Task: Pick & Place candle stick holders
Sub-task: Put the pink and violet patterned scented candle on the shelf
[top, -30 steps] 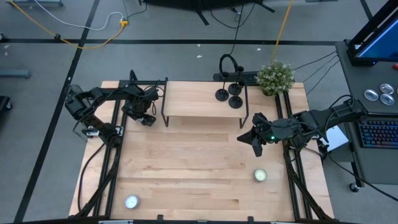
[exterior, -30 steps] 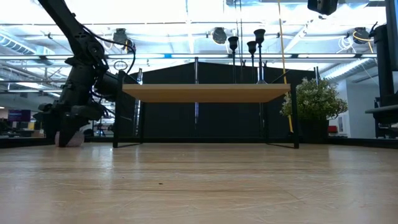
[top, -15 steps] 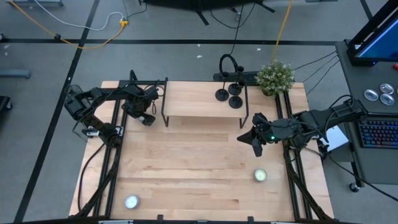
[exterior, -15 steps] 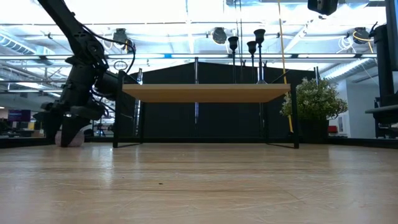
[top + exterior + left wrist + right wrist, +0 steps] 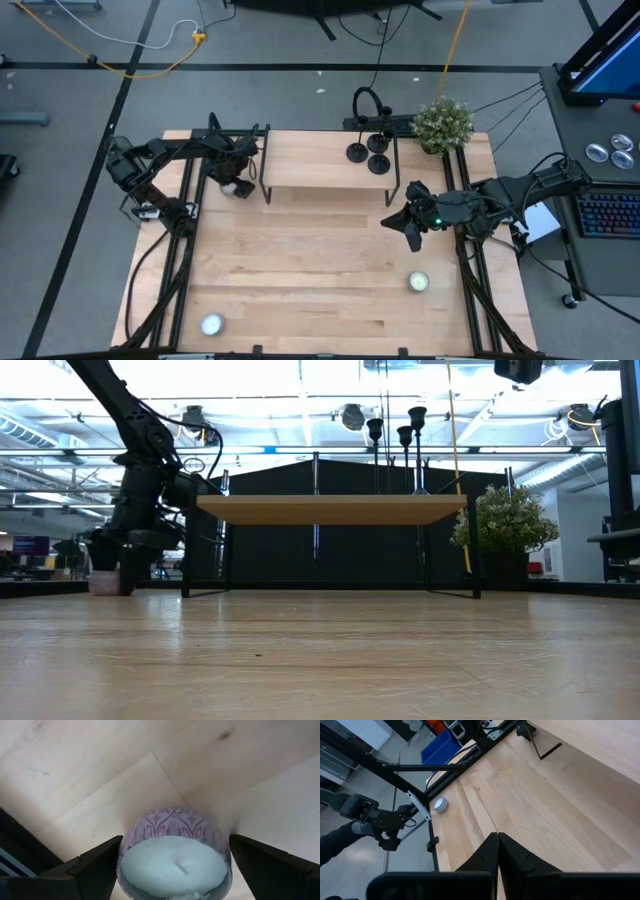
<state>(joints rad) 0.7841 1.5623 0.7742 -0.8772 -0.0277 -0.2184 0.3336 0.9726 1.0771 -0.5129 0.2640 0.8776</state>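
Three black candle stick holders [image 5: 372, 153] stand on their disc bases at the right end of the raised wooden shelf [image 5: 320, 160]. Their stems show above the shelf in the low view [image 5: 405, 435]. My left gripper [image 5: 232, 172] is open at the table's far left, beside the shelf's left leg. Its fingers stand on either side of a patterned cup candle [image 5: 175, 855], which rests on the table [image 5: 103, 582]. My right gripper [image 5: 392, 224] is shut and empty above the table's right side, in front of the shelf.
Two more cup candles rest on the table, one near right [image 5: 418, 282] and one at the near left corner [image 5: 211, 324]. A potted plant [image 5: 443, 122] stands at the far right corner. The shelf's black legs [image 5: 186, 540] stand close to my left gripper.
My left gripper has moved a little toward the table's far edge and risen slightly. The cup candle stays on the table below it.
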